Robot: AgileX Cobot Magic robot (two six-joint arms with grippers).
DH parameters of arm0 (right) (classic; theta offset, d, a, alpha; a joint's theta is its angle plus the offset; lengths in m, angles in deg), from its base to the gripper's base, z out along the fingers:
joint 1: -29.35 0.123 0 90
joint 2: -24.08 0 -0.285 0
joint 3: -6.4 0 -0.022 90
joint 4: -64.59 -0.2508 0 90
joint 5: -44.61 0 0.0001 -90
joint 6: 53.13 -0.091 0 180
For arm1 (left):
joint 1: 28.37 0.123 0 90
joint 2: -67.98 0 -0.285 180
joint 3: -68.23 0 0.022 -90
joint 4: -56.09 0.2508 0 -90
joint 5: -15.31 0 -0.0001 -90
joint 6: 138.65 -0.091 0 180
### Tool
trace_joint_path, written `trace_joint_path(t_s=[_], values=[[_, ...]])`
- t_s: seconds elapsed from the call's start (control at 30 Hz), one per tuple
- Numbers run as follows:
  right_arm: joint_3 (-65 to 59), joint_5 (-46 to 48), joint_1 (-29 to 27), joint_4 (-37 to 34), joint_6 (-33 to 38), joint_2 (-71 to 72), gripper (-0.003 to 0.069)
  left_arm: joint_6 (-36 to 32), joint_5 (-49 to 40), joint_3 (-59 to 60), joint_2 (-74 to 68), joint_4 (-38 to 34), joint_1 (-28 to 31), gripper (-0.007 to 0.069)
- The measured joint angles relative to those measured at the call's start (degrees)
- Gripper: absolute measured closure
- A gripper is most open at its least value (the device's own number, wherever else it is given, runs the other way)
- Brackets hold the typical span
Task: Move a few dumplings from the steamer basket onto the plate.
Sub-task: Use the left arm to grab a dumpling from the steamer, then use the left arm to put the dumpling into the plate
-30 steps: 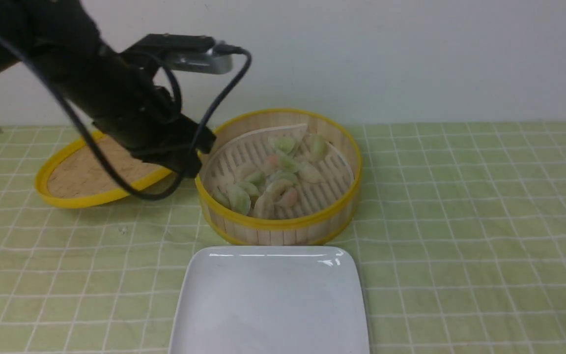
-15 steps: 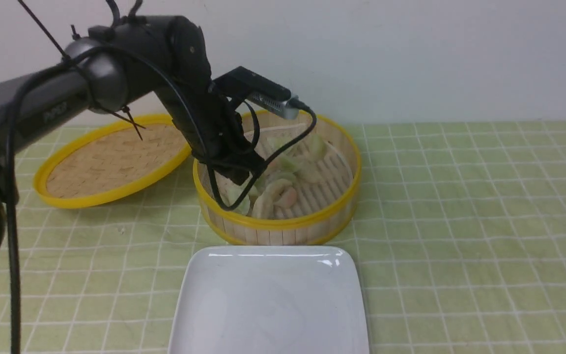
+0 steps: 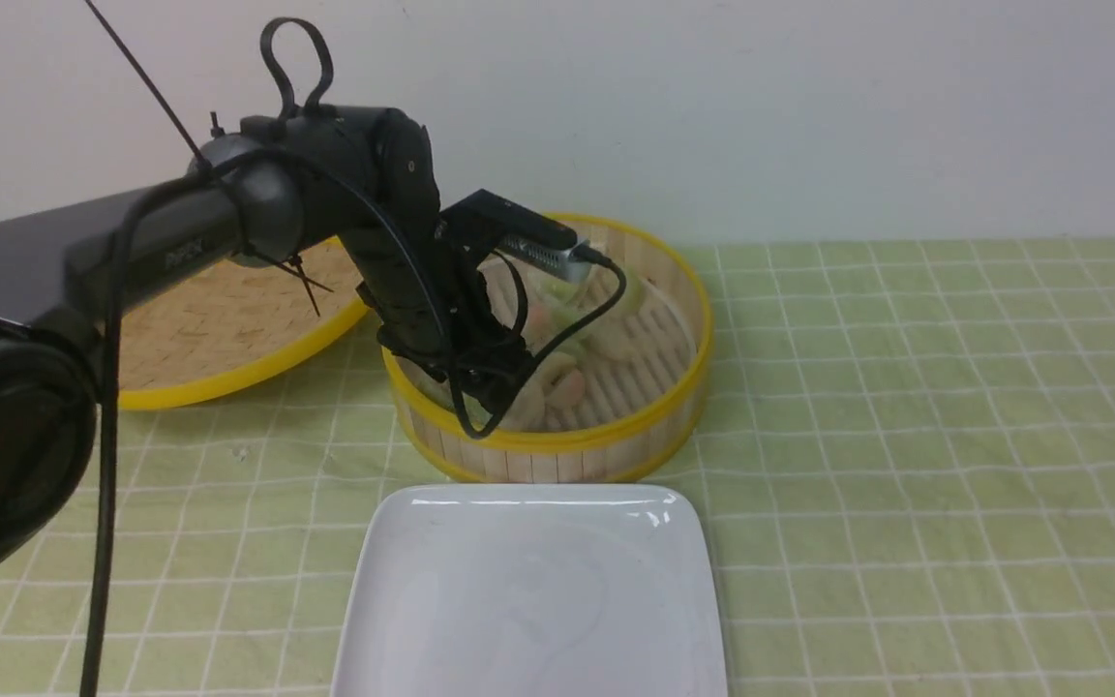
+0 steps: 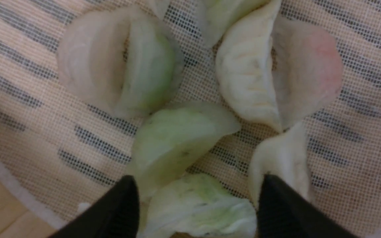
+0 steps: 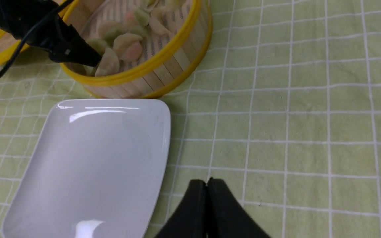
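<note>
Left hand [image 4: 198,183] is inside the steamer basket [image 3: 616,440], near its front-left rim, fingers [image 4: 117,205] wide apart either side of one green dumpling [image 4: 197,208], gripping nothing. Plate [image 3: 528,581] lies just in front; counter [image 3: 906,436] open rightward.

Spotted pale green and pinkish dumplings [image 4: 177,138], yellow-rimmed tan steamer basket [image 3: 557,463], white plate [image 3: 528,600], light-green tablecloth [image 3: 906,387] with white grid.

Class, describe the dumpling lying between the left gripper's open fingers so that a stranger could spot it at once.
Find the round bamboo steamer basket behind the white plate, where the left gripper reaches in. Between its open black fingers lies the dumpling: pale green, unlike the whitish one beside it.
</note>
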Motion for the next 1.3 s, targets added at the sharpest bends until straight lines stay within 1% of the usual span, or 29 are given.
trace_joint_path(t_s=[0.03, 0.07, 0.13, 0.17, 0.2, 0.23, 0.37, 0.6, 0.77, 0.83, 0.93, 1.07, 1.17, 1.23, 1.3], values=[[0.00, 0.00, 0.00, 0.00, -0.02, 0.00, 0.0676, 0.00, 0.00, 0.00, 0.00, 0.00, 0.00, 0.0240], [0.00, 0.00, 0.00, 0.00, 0.28, 0.00, 0.0676, 0.07, 0.16, -0.13, 0.00, -0.36, 0.00, 0.0313], [0.00, 0.00, 0.00, 0.00, 0.47, 0.00, 0.0676, 0.07, 0.07, -0.27, -0.05, -0.29, 0.00, 0.0409], [0.00, 0.00, 0.00, 0.00, 0.47, 0.00, 0.0676, 0.07, -0.05, -0.39, -0.05, -0.29, 0.00, 0.0435], [0.00, -0.05, 0.00, 0.00, 0.53, 0.00, 0.0676, 0.13, -0.46, -0.87, -0.05, -0.35, 0.00, 0.0534], [0.00, -0.05, 0.00, 0.00, 0.65, 0.00, 0.0676, 0.13, -1.17, -1.61, -0.05, -0.41, 0.00, 0.0562], [0.00, -0.05, 0.00, 0.00, 0.65, 0.00, 0.0676, 0.13, -4.87, -4.73, 0.58, -0.26, 0.00, 0.0568], [0.00, -0.05, 0.00, -0.18, 0.66, 0.00, 0.0676, 1.08, -14.85, -11.12, 5.96, -0.21, 0.00, 0.0568], [0.00, -0.77, 0.00, -0.18, 0.77, 0.00, 0.0676, 3.90, -16.80, -10.66, 11.11, -0.35, 0.00, 0.0568], [0.00, -1.26, 0.00, -0.18, 0.84, 0.00, 0.0676, 4.83, -16.80, -8.92, 12.76, -0.94, -0.12, 0.0568], [0.00, -1.56, 0.00, -0.18, 0.88, 0.00, 0.0676, 5.78, -16.80, -2.04, 16.05, -2.44, -0.91, 0.0568], [0.00, -1.66, 0.00, -0.18, 1.53, 0.00, 0.0676, 5.88, -16.69, 10.59, 18.31, -3.68, -4.04, 0.0568], [0.00, -1.77, 0.00, -0.18, 2.12, 0.00, 0.0676, 5.88, -14.58, 16.87, 18.08, -4.02, -6.28, 0.0568], [0.00, -1.77, 0.00, -0.18, 2.39, 0.00, 0.0676, 5.88, -10.29, 21.31, 17.09, -4.09, -8.40, 0.0568], [0.00, -1.99, 0.00, -0.18, 2.52, 0.00, 0.0676, 5.88, -8.10, 22.53, 16.12, -4.09, -9.57, 0.0568]])
